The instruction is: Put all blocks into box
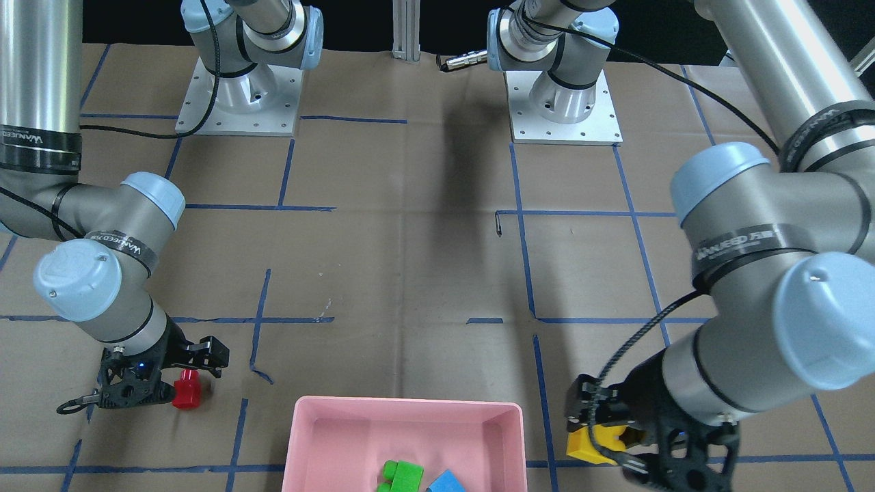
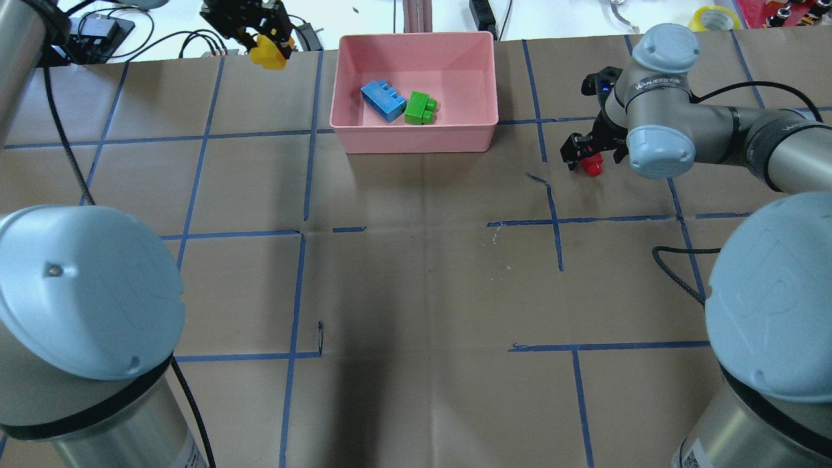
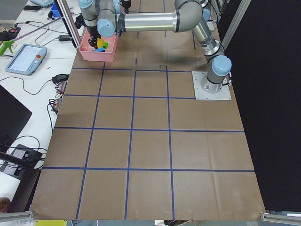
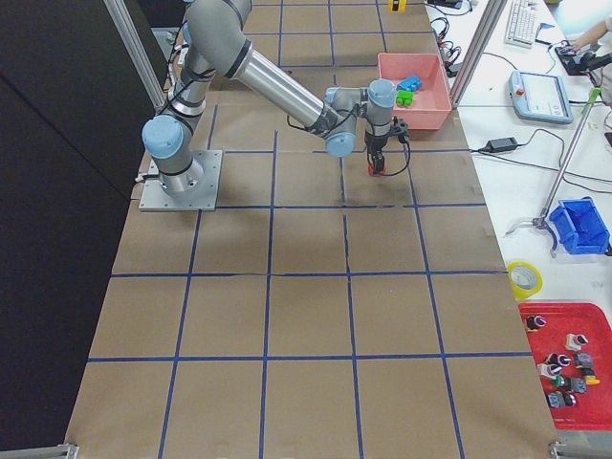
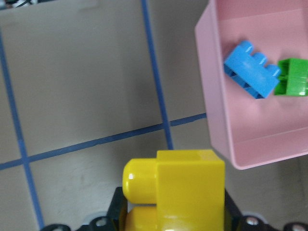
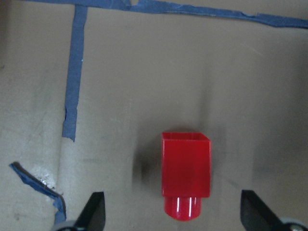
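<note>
The pink box [image 2: 416,140] stands at the far middle of the table and holds the light blue block [image 2: 382,99] and the green block [image 2: 420,108]. My left gripper [image 2: 260,39] is shut on the yellow block [image 2: 270,53] and holds it above the table, just left of the box. The left wrist view shows the yellow block [image 5: 185,187] beside the box wall [image 5: 216,125]. My right gripper [image 2: 588,153] is open and low over the table, right of the box. The red block [image 6: 186,175] lies on the paper between its fingers [image 6: 94,211], apart from both.
Brown paper with blue tape lines [image 2: 299,286] covers the table. Both arm bases [image 1: 239,102] stand on plates at the robot's side. Cables and devices [image 2: 104,29] lie past the far edge.
</note>
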`<action>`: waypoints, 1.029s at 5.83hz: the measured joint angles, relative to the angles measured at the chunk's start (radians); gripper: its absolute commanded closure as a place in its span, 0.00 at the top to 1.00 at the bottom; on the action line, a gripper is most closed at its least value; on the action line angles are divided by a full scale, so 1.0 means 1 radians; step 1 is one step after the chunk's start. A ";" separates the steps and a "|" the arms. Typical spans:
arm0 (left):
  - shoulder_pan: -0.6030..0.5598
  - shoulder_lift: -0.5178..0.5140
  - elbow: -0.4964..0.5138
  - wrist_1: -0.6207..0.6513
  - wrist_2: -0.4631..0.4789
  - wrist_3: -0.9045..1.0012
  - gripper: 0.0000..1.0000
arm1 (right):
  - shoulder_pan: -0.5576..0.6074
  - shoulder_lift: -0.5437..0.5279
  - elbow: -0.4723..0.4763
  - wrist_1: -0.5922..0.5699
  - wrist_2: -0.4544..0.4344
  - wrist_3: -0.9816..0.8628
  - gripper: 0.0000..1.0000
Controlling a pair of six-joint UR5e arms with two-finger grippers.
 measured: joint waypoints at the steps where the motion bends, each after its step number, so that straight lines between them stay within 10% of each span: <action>1: -0.070 -0.076 0.083 0.001 0.016 -0.016 0.17 | 0.000 0.009 -0.002 -0.004 0.001 0.001 1.00; 3: -0.130 -0.202 0.178 0.039 0.043 -0.046 0.29 | 0.000 0.018 -0.006 -0.009 -0.001 0.001 0.99; 5: -0.163 -0.288 0.189 0.182 0.048 -0.135 0.98 | -0.002 0.019 -0.008 -0.010 0.004 0.002 0.98; 6: -0.177 -0.298 0.186 0.214 0.051 -0.208 0.99 | -0.004 0.020 -0.011 -0.012 0.007 0.003 0.99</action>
